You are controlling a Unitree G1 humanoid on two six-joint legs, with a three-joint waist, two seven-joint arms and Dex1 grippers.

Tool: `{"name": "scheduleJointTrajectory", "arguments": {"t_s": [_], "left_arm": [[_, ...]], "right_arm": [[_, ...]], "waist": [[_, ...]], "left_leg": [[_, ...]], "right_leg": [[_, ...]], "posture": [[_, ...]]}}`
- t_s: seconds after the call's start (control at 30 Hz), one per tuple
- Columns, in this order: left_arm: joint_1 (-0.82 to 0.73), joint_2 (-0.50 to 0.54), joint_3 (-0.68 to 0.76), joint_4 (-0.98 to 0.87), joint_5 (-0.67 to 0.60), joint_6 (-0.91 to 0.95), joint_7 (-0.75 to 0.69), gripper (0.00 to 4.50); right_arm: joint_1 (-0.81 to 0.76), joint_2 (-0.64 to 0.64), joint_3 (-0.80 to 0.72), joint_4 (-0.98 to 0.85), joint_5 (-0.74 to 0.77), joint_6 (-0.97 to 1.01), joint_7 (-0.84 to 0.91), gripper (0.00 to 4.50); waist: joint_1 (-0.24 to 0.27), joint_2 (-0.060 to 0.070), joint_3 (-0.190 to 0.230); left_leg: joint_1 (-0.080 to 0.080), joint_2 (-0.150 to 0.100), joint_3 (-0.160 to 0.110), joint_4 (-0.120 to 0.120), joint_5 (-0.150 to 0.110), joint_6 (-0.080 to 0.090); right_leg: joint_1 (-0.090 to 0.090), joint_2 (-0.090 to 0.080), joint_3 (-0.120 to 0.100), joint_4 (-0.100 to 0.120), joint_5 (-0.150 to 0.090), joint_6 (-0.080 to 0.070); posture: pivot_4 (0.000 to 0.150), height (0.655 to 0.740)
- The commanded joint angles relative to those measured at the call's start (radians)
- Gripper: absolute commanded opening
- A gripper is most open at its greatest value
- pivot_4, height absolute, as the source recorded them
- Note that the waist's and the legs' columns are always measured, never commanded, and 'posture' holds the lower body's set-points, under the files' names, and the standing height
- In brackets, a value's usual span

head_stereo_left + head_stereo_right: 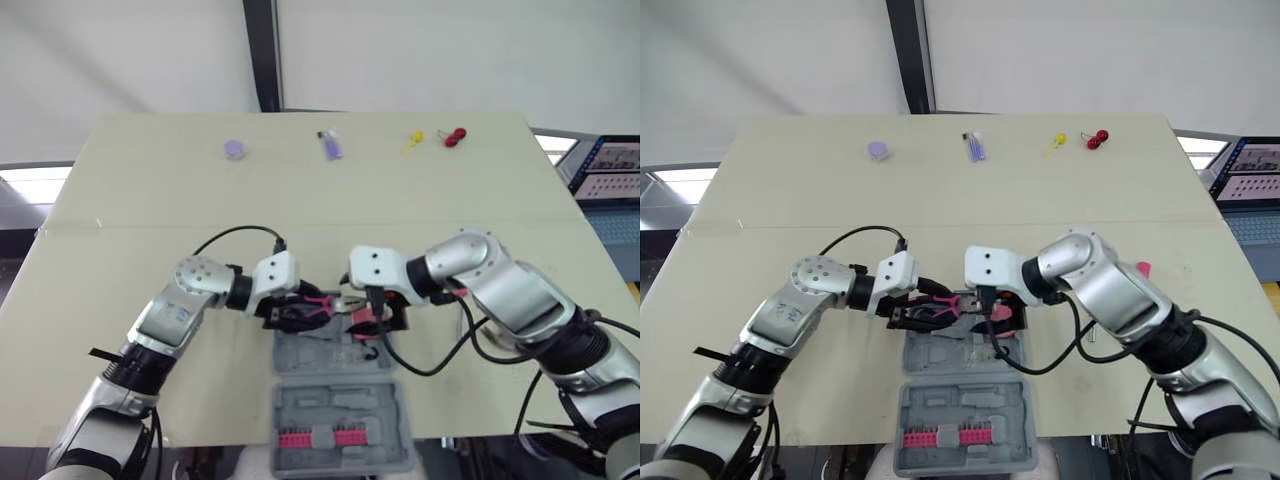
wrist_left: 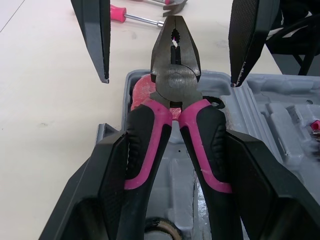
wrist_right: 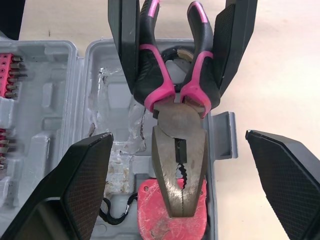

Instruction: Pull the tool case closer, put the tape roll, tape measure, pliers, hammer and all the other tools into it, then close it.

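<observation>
left tool (image 2: 177, 145) clamps pliers (image 2: 175, 75) handles | right tool (image 3: 178, 137) spread, clear of pliers' head | over open tool case (image 3: 97, 70)

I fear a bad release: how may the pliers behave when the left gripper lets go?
The pliers look rigid and, with a solid metal head, probably heavy at the front, so they may tip nose-down. The rubbery pink and black handles held by the left gripper likely resist slipping.

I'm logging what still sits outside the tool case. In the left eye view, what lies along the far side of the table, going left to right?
Small purple round item → purple-and-clear item → small yellow item → small red item.
</observation>
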Motion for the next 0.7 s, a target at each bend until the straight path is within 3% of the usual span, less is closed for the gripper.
{"name": "scheduleJointTrajectory", "arguments": {"t_s": [0.03,0.07,0.17,0.27,0.7], "left_arm": [[-0.012,-0.009,0.008,-0.022,-0.005,-0.016,-0.001,2.42],[-0.012,-0.01,0.008,-0.023,-0.004,-0.015,-0.001,2.42],[-0.012,-0.014,0.01,-0.026,-0.006,-0.014,-0.001,2.42],[-0.01,-0.014,0.011,-0.028,-0.007,-0.013,-0.001,2.42],[-0.008,-0.019,0.011,-0.037,-0.009,-0.011,0.002,2.42]], "right_arm": [[-0.016,0.011,-0.038,-0.033,0.012,0.009,-0.003,4.5],[-0.017,0.014,-0.036,-0.031,0.01,0.01,-0.005,4.5],[-0.018,0.02,-0.035,-0.027,0.006,0.012,-0.008,3.71],[-0.017,0.022,-0.036,-0.029,0.007,0.017,-0.008,2.33],[-0.017,0.023,-0.037,-0.032,0.01,0.027,-0.008,2.33]], "waist": [[0.0,0.0,0.0],[-0.001,0.0,0.0],[-0.001,0.0,0.0],[0.0,0.0,0.0],[-0.001,0.0,0.0]], "left_leg": [[0.0,0.0,0.0,0.0,0.0,0.0],[0.0,0.0,0.0,0.0,0.0,0.0],[0.0,0.0,0.0,0.0,0.0,0.0],[0.0,0.0,0.0,0.0,0.0,0.0],[0.0,0.0,0.0,0.0,0.0,0.0]], "right_leg": [[0.0,0.0,0.0,0.0,0.0,0.0],[0.0,0.0,0.0,0.0,0.0,0.0],[0.0,0.0,0.0,0.0,0.0,0.0],[0.0,0.0,0.0,0.0,0.0,0.0],[0.0,0.0,0.0,0.001,0.0,0.0]], "posture": [[0.15,0.74],[0.15,0.74],[0.15,0.74],[0.15,0.74],[0.15,0.74]]}}
